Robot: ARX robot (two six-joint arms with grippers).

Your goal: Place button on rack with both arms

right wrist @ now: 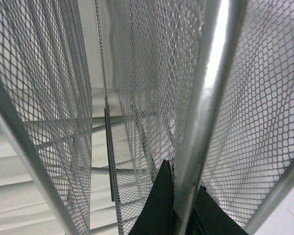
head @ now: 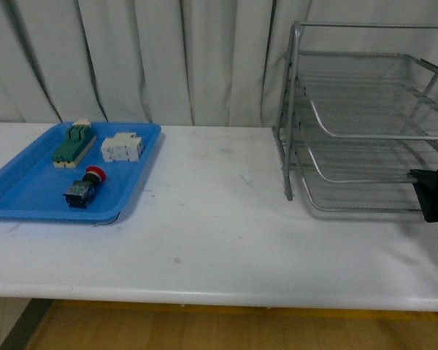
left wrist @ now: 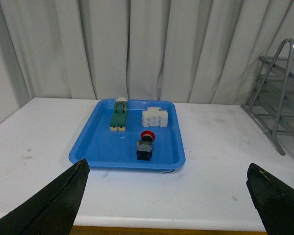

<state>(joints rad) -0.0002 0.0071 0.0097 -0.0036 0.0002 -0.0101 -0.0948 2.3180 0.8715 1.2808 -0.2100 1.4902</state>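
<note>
The button (head: 84, 188) (left wrist: 145, 145) lies inside the blue tray (head: 29, 189) (left wrist: 103, 147), close to the tray's front edge. Its red cap points toward the back of the tray. Its black and blue body points toward the front. Nothing is touching it.

Two more things are in the blue tray, both behind the button. The green-and-beige switch block (head: 74, 142) (left wrist: 119, 115) is near the tray's back edge. The white terminal block (head: 122, 147) (left wrist: 154, 117) is just beside it, nearer the tray's right edge. Neither one touches the button.

The blue tray sits on the white bench (head: 219, 233) (left wrist: 220, 171). The rack (head: 365, 136) (left wrist: 277, 88) (right wrist: 137, 73) stands on the same bench, well apart from the tray, off past its right edge. It is silver wire mesh with three levels.

The left hand (left wrist: 166, 164) hangs in front of the blue tray, out past its front edge. It is spread wide and holds nothing. Its two black fingers (left wrist: 63, 200) show at the two low corners of the left wrist view.

The right hand (head: 432, 204) (right wrist: 179, 196) is far from the blue tray, at the rack's front right side. Its two black fingers (right wrist: 157, 205) are pressed close around a silver rod of the rack

A pale curtain (head: 168, 58) hangs behind the tray
</note>
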